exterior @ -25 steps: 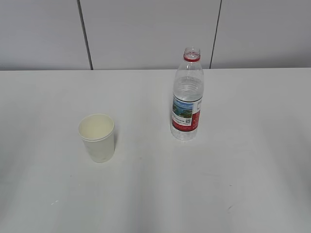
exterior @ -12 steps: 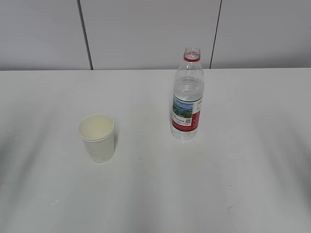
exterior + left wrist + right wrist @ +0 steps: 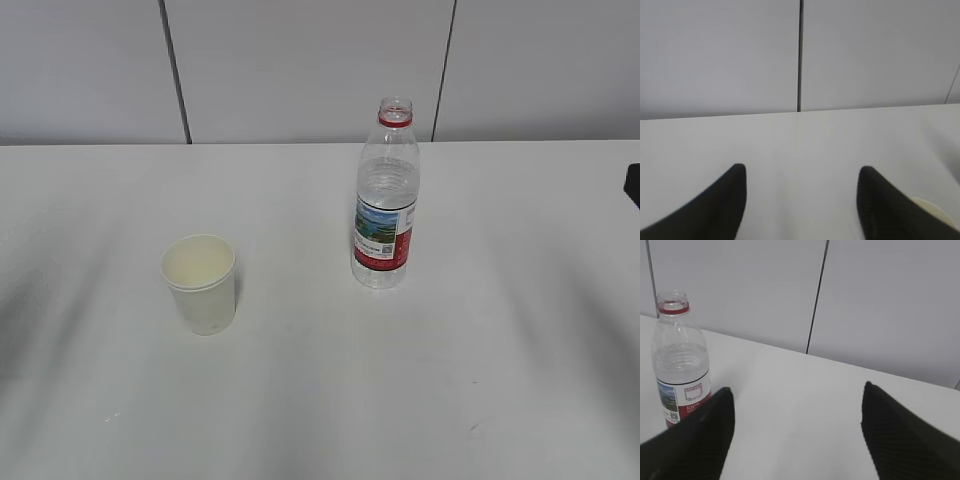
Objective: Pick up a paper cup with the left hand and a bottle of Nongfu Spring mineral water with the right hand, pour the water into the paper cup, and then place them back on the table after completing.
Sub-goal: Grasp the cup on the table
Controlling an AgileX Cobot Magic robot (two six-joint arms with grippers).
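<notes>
A: Where are the cup and the bottle sitting?

B: The paper cup [image 3: 200,283] is standing upright on the white desk [image 3: 320,400], left of the middle, about halfway between the near and far edges. The bottle [image 3: 386,195] of mineral water is standing upright to its right and a little nearer the far edge, well apart from the cup. Its cap is off, with a red ring showing around the neck, and a red and picture-printed label is wrapping the lower body.

A: Is there water in it?

B: The water [image 3: 387,190] is showing as clear liquid, its surface lying in the upper part of the body, just above the label. The cup's inside is looking pale; I cannot tell whether anything is in it.

A: And the arms?

B: In the exterior view only a dark sliver is showing at the right edge of the picture, over the far right part of the desk; what it is I cannot tell. The left hand [image 3: 802,200] is hovering over the desk with its jaws spread wide and nothing between them. A bit of the cup's rim [image 3: 932,210] is peeking out behind its right-side finger, at the lower right of that view.

A: The other one?

B: The right hand [image 3: 797,432] is also hanging with its jaws wide apart and gripping nothing. The bottle [image 3: 679,357] is standing outside them, beyond the left-side finger [image 3: 700,440] and toward the far edge, not touching it.
</notes>
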